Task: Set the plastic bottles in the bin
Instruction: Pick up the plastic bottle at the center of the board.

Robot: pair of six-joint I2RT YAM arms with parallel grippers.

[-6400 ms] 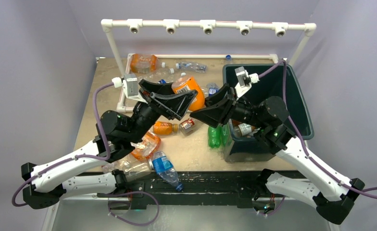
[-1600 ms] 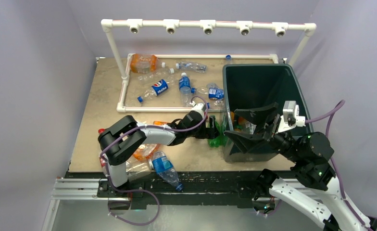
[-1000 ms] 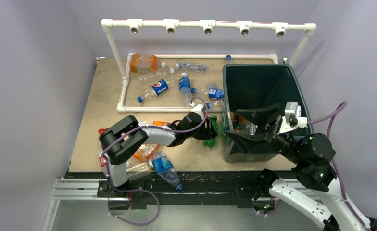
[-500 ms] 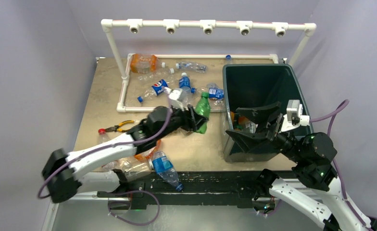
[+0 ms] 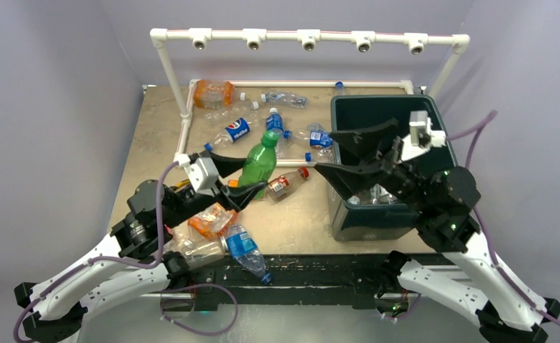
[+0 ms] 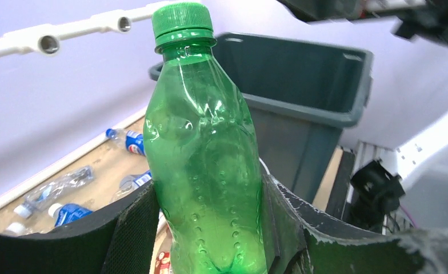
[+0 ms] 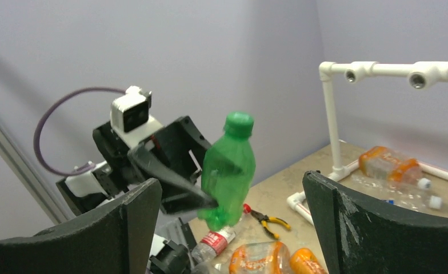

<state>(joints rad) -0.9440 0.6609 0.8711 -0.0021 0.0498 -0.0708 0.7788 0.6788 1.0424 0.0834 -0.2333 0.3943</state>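
Note:
My left gripper (image 5: 240,180) is shut on a green bottle (image 5: 259,161) with a green cap and holds it upright, well above the table. In the left wrist view the green bottle (image 6: 204,171) sits squeezed between both pads (image 6: 136,228). The dark green bin (image 5: 377,101) stands at the right, with a few bottles (image 5: 373,196) in its bottom. My right gripper (image 5: 325,151) hangs open and empty over the bin's left rim and faces the green bottle (image 7: 227,171). More plastic bottles (image 5: 238,128) lie on the table.
A white PVC pipe frame (image 5: 309,36) borders the far bottles. A red-labelled bottle (image 5: 286,182), an orange bottle (image 5: 211,218) and a blue-labelled bottle (image 5: 245,246) lie near the left arm. Yellow-handled pliers (image 7: 270,221) lie on the table under the left gripper.
The left arm lifted the green bottle off the table and drew back to the left with it. The right gripper rose over the bin's left rim and opened wider.

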